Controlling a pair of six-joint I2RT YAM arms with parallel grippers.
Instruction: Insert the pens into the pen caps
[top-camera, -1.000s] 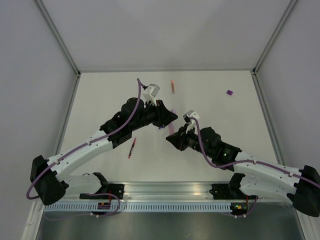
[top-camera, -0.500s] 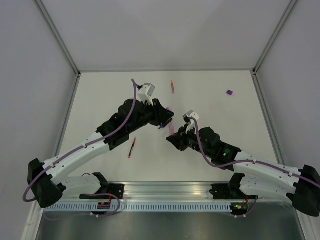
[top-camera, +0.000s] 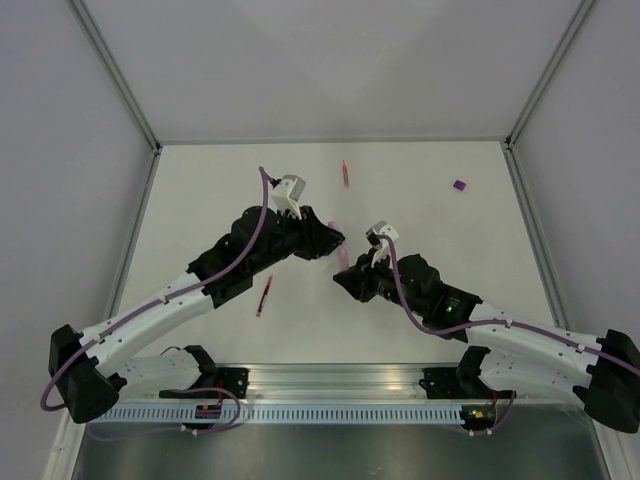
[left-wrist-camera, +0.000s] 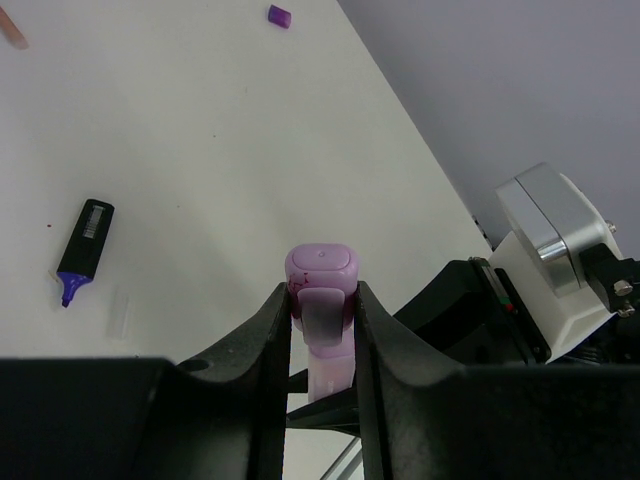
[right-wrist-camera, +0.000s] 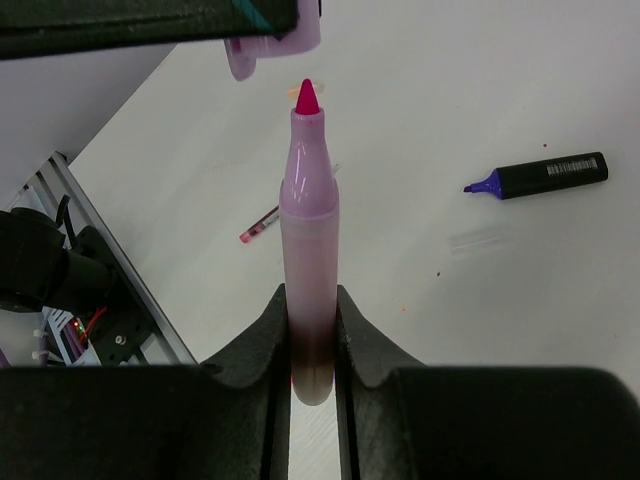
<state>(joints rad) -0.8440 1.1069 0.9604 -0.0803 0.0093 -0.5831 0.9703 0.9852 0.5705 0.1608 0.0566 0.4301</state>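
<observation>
Smooth white table (top-camera: 200, 200). The right claw (right-wrist-camera: 310, 300) clamps a glossy lilac pen (right-wrist-camera: 308, 200), its pointed pink tip out. A stubby black marker (right-wrist-camera: 545, 175) with a barcode label lies flat. The left claw (left-wrist-camera: 322, 310), shifted slightly left since a second ago, pinches a rounded lilac cap (left-wrist-camera: 322, 268) just beyond the pen's tip, not on it.

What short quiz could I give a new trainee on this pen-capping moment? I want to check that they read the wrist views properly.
1. True or false: the left gripper is shut on a lilac cap.
2. Which pen does the right gripper hold? A) red pen B) lilac pen C) black marker
3. Short answer: is that pen's tip inside the cap?

Key
1. True.
2. B; the other two lie on the table.
3. No. In the right wrist view the tip sits just short of the cap, not in it.
</observation>
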